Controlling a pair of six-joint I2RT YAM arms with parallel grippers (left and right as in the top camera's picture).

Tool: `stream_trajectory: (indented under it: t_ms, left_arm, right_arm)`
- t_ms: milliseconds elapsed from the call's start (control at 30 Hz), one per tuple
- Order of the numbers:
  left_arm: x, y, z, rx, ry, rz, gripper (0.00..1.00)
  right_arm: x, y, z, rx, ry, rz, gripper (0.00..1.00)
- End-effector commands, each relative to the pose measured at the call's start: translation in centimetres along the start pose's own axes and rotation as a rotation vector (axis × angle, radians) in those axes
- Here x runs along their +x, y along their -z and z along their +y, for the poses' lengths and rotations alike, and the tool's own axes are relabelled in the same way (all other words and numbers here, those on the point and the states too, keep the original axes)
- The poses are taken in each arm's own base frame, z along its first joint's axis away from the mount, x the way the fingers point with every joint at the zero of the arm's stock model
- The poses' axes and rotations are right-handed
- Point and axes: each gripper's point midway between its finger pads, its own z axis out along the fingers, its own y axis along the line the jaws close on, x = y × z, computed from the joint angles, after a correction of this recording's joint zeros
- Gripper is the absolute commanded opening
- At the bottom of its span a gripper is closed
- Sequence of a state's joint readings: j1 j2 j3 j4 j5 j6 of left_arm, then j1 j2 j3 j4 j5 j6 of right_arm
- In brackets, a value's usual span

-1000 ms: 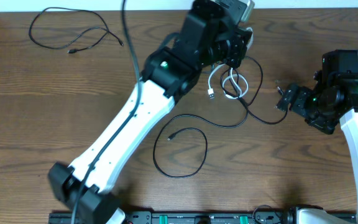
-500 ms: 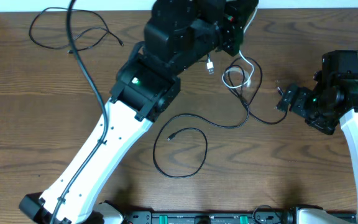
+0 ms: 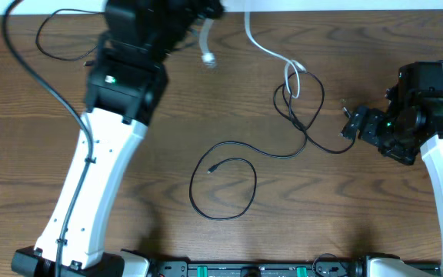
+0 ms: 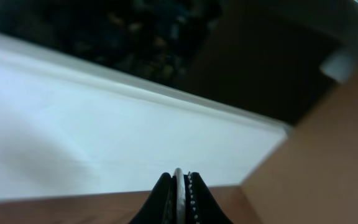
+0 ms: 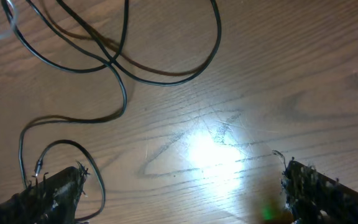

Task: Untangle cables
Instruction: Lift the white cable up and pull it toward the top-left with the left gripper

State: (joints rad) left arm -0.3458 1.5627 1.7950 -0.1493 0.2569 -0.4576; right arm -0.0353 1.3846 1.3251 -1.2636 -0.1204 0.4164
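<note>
Two black cables (image 3: 254, 185) (image 3: 38, 37), one white cable (image 3: 207, 56), on one desk (image 3: 360, 215).
White cable thin, pinched in closed left pincer (image 4: 178, 185); black loops beside gaping, empty right pincer (image 5: 185, 199).

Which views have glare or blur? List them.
Right wrist: a bright glare patch on the table, and the right tool is fairly sharp at its edges. Left wrist: soft, dark background; only the left tool, pinching the white cable, is fairly sharp. Overhead: evenly lit, no glare.

White cable (image 3: 264, 50) leftward (left arm (image 3: 106, 154) too)
</note>
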Motion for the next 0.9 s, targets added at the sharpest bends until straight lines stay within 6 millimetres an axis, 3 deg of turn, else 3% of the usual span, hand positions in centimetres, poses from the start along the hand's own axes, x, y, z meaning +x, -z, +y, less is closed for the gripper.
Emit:
stream_trajectory:
  t_ms: [0, 300, 333, 467, 767, 867]
  left_arm:
    - [-2.6, 1.7, 4.9, -0.121, 0.253, -0.062, 0.08]
    - [-1.5, 5.0, 14.2, -0.416, 0.401, -0.025, 0.08]
    - [-1.2, 6.0, 16.1, -0.508, 0.409, -0.031, 0.07]
    - [-0.6, 8.8, 20.1, -0.731, 0.394, -0.062, 0.08]
    - [3.1, 16.9, 26.1, -1.255, 0.186, 0.075, 0.08]
    - [5.0, 18.1, 27.1, -1.341, 0.167, 0.168, 0.11]
  right_arm:
    - [-0.3, 0.2, 0.2, -0.012, 0.013, -0.012, 0.99]
    - [-0.7, 0.3, 0.5, -0.027, 0.015, -0.027, 0.99]
    - [-0.7, 0.2, 0.7, -0.033, 0.016, -0.025, 0.99]
    - [-0.6, 0.2, 0.7, -0.033, 0.015, -0.023, 0.99]
    - [-0.6, 0.2, 0.6, -0.032, 0.015, -0.02, 0.99]
    - [-0.6, 0.2, 0.6, -0.032, 0.015, -0.021, 0.99]
